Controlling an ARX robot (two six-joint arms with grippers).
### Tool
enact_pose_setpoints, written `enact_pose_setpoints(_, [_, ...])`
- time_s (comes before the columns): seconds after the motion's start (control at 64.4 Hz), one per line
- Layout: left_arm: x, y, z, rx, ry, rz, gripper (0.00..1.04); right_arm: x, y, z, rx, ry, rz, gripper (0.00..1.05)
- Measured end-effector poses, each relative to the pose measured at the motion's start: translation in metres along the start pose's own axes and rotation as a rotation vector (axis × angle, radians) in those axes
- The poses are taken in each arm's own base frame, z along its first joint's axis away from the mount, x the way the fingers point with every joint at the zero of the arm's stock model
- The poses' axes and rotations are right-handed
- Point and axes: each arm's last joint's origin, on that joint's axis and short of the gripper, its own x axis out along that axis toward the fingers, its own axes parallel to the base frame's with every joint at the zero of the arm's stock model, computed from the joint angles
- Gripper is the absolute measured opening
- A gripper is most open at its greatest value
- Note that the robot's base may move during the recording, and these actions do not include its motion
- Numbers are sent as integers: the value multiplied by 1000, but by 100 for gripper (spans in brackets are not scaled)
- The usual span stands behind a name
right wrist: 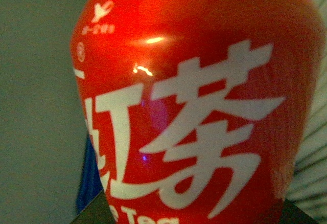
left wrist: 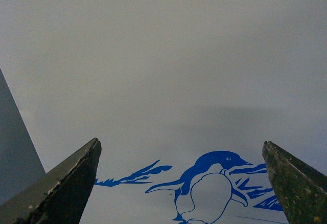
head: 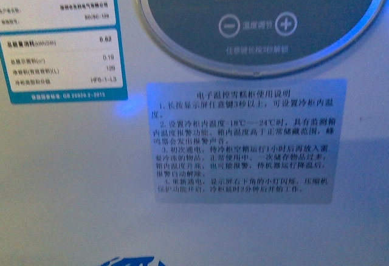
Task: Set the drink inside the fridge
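Observation:
The fridge's white front [head: 73, 175] fills the front view, very close, with its oval grey control panel [head: 261, 29] at the top and a white instruction sticker [head: 246, 141] below. In the left wrist view my left gripper [left wrist: 181, 183] is open and empty, its two dark fingertips [left wrist: 71, 183] wide apart, facing the fridge's white wall [left wrist: 163, 55] with the blue penguin picture [left wrist: 207, 185]. In the right wrist view my right gripper [right wrist: 189, 211] is shut on the red drink can [right wrist: 194, 96] with white characters, which fills the frame. The fridge's lid is out of view.
An energy label with a blue border [head: 61, 38] sits on the fridge front beside the panel. A grey surface [left wrist: 15, 142] shows at the edge of the left wrist view. A blue strip [right wrist: 89, 183] and pale ribbed surface [right wrist: 311, 162] show behind the can.

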Motion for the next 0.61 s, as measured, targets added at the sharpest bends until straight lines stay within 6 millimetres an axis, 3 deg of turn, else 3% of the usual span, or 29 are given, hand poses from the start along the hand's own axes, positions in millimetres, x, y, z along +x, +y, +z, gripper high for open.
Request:
enact_pose_setpoints(0.016, [0, 0, 0, 0, 0, 0, 97, -14, 1, 10, -3, -59, -3, 36])
enact_pose_setpoints(0.124, [0, 0, 0, 0, 0, 0, 97, -67, 9, 34, -7, -249, 17, 36])
enact_pose_setpoints(0.217, [0, 0, 0, 0, 0, 0, 97, -106, 14, 42, -8, -373, 33, 36])
enact_pose_setpoints(0.481, [0, 0, 0, 0, 0, 0, 97, -160, 19, 44, 38, -553, -25, 36])
enact_pose_setpoints(0.605, [0, 0, 0, 0, 0, 0, 97, -165, 27, 47, 70, -608, -44, 36])
